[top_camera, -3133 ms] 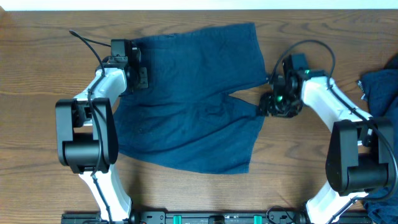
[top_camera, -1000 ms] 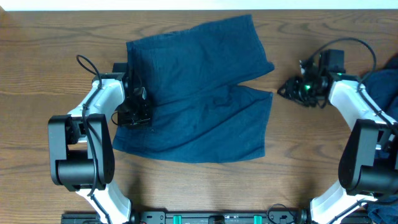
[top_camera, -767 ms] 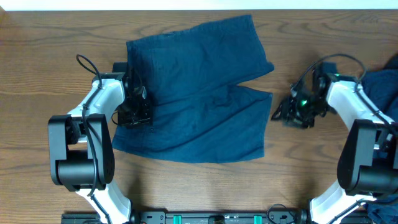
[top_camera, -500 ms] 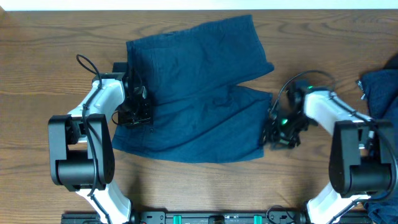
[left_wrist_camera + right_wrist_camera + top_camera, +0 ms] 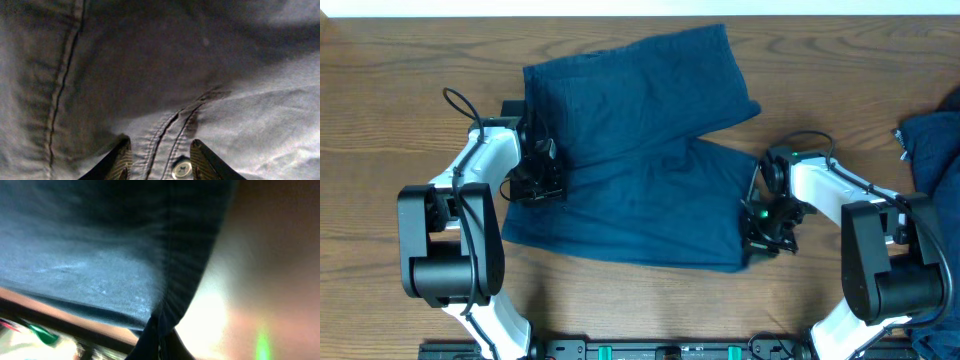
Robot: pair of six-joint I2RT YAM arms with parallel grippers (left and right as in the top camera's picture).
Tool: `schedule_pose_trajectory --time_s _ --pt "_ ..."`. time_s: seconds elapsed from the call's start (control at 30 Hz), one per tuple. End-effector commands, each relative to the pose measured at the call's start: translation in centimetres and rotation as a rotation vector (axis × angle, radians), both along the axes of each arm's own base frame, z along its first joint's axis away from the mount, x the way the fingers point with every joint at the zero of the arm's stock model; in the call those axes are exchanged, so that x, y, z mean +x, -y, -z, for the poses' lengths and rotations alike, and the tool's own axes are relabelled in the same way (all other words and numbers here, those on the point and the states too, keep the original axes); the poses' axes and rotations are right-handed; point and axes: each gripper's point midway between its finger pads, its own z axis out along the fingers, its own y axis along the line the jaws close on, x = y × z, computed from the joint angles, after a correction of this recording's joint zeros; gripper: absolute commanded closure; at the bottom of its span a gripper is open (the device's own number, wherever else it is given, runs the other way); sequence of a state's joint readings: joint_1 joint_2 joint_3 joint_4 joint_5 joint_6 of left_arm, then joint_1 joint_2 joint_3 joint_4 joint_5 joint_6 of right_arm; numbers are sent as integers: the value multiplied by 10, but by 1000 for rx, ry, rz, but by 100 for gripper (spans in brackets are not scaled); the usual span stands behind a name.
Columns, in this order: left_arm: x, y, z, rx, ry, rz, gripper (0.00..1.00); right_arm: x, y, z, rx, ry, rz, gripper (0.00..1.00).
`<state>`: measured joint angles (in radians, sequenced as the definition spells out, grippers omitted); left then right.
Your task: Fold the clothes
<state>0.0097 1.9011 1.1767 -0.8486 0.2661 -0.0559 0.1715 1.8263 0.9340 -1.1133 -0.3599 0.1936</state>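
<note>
The clothes in hand are dark navy shorts (image 5: pixel 640 150), spread flat on the wooden table (image 5: pixel 400 80) with the waistband to the left and both legs to the right. My left gripper (image 5: pixel 542 182) stands on the waistband at its left edge. In the left wrist view its fingers (image 5: pixel 122 160) are apart, open, with flat cloth, a double seam and a pale button (image 5: pixel 181 169) between them. My right gripper (image 5: pixel 757 228) is at the outer hem of the nearer leg. In the right wrist view it (image 5: pixel 161 342) is shut on the hem of the shorts (image 5: pixel 100 255).
Another dark blue garment (image 5: pixel 932 150) lies bunched at the table's right edge, behind my right arm. More blue cloth (image 5: pixel 932 335) shows at the bottom right corner. Bare wood surrounds the shorts on the left, front and far right.
My right gripper came toward the front of the table to the nearer leg's hem and shut on it. The hem corner has shifted slightly. The left arm moved toward the front too, and its gripper opened.
</note>
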Motion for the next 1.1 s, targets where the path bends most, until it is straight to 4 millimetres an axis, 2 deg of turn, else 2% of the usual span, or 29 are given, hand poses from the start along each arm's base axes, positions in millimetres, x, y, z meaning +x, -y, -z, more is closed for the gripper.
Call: schedule_pose_trajectory --time_s 0.0,0.07,0.13,0.2,0.3,0.33,0.5,0.67,0.83,0.97,1.07 --pt "-1 -3 -1 15 6 -1 59 1 45 -6 -250 -4 -95 99" --pt "0 -3 -1 15 11 -1 59 0 60 -14 -358 -11 -79 99" --pt "2 -3 -1 16 17 -1 59 2 62 -16 -373 7 -71 95" --pt "2 -3 -1 16 17 -1 59 5 61 -16 -371 19 -68 77" --pt "0 -3 -2 15 8 -1 59 5 62 -16 -372 21 -68 57" --pt "-2 -3 -4 15 -1 -1 59 6 62 -15 -371 26 -65 54" --pt "-13 -3 -22 14 -64 6 60 26 67 -8 -396 104 13 54" --pt "-20 -8 -46 27 -46 18 60 68 66 -3 -292 264 136 58" --pt "-18 -19 -85 31 76 -23 59 126 54 -17 -40 492 251 59" --pt "-33 -19 -108 33 97 -27 53 154 55 -17 3 594 277 51" --pt "-49 -18 -111 31 49 -33 50 168 50 -11 19 636 264 52"
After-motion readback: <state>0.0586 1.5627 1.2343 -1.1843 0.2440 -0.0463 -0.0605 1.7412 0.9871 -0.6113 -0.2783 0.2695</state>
